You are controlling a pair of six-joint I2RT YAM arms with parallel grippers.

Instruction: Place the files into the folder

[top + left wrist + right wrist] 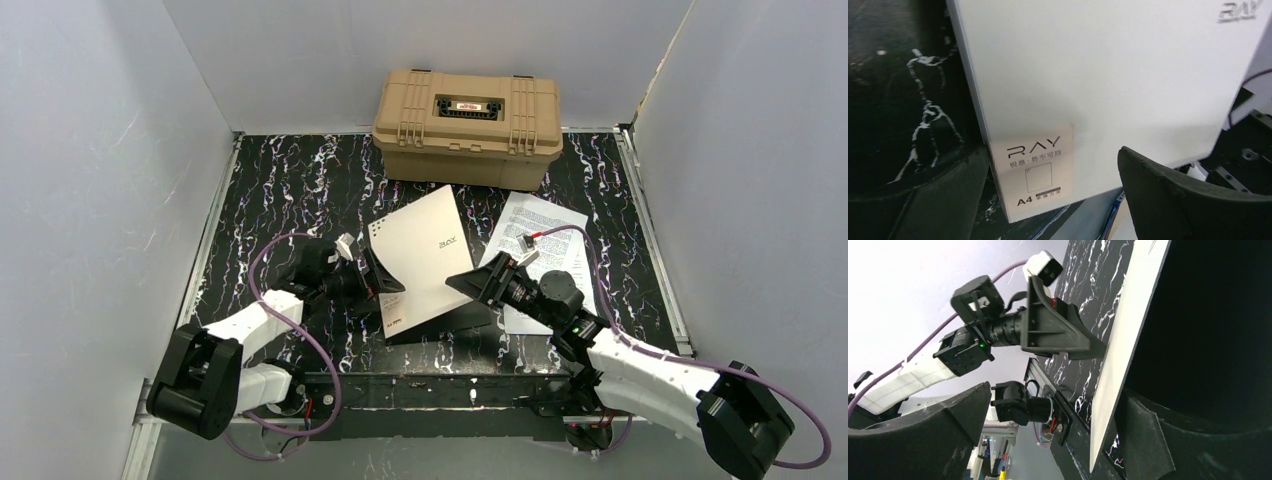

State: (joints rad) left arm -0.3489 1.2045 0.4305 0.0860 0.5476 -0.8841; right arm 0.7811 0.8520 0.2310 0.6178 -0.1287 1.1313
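Folder (425, 262): centre of counter (290, 190), cream cover tilted up over its black inside. Files (540, 235): flat on the counter just right of the folder. Left tool (392, 282) wide at the cover's left edge; right tool (462, 283) wide, straddling its right edge.

Folder (425, 255): mid-worktop (290, 190), cover raised off the lower leaf.
Files (545, 212): flat on worktop, just right of folder.
Hard case (467, 125): behind both, at far edge.
Left hand (388, 278): against folder's left edge.
Right hand (462, 285): at folder's near right side, before files.
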